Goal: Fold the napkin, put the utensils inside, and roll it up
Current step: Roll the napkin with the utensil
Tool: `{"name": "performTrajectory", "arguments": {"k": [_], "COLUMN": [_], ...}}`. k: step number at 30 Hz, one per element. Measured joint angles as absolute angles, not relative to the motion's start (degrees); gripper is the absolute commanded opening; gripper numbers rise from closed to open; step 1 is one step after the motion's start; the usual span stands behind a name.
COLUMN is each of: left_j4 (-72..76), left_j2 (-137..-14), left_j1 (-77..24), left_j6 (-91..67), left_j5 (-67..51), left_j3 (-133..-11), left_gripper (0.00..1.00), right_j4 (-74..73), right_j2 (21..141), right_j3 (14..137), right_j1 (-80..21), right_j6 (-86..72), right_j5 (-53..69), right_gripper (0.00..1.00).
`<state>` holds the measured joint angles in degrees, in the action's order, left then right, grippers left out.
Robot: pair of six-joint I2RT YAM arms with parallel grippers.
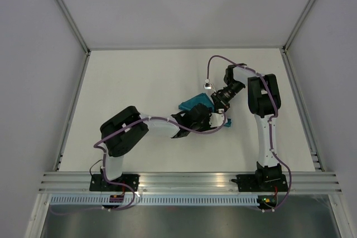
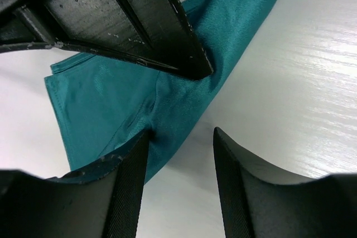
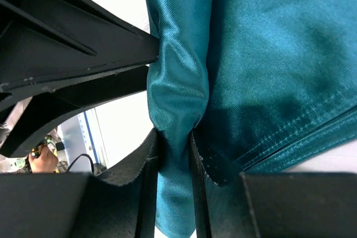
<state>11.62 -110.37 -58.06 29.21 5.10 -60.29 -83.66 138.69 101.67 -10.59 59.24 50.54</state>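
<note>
The teal napkin (image 1: 194, 103) lies bunched on the white table between both arms. In the right wrist view my right gripper (image 3: 174, 137) is shut on a rolled fold of the napkin (image 3: 268, 54), with the cloth squeezed between its fingers. In the left wrist view my left gripper (image 2: 181, 137) is open. Its left finger (image 2: 131, 160) touches the edge of the napkin (image 2: 111, 104), and bare table shows between the jaws. The right gripper's dark fingers (image 2: 167, 32) pinch the cloth just above it. In the top view the left gripper (image 1: 207, 119) and right gripper (image 1: 217, 104) sit close together. No utensils are in view.
The white table (image 1: 145, 82) is bounded by white walls at the back and sides. An aluminium rail (image 1: 189, 181) runs along the near edge, where the arm bases stand. Purple cables loop along both arms.
</note>
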Motion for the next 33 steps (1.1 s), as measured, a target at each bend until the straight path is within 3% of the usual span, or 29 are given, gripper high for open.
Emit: {"name": "performTrajectory", "arguments": {"k": [23,28,30,33], "left_j4": [23.1,17.8,14.5,8.8], "left_j2": [-113.4,-114.3,-114.8,-115.2], "left_j1": [-60.4,-59.9,-59.4,-58.2], "left_j6": [39.7,39.7,39.7,39.6], "left_j5": [13.9,11.6,9.8,5.6], "left_j3": [-58.0,-61.4,-63.2,-66.8], "left_gripper": [0.57,0.42,0.27,0.14], "right_j4": [-83.8,-83.8,-83.8,-84.3], "right_j2": [139.4,139.5,139.5,139.4], "right_j3": [102.1,102.2,102.2,102.2], "right_j1": [-10.6,-10.6,-10.6,-10.6], "right_j6": [59.2,59.2,59.2,58.8], "right_j5": [50.1,50.1,50.0,50.3], "right_gripper": [0.15,0.18,0.27,0.4]}}
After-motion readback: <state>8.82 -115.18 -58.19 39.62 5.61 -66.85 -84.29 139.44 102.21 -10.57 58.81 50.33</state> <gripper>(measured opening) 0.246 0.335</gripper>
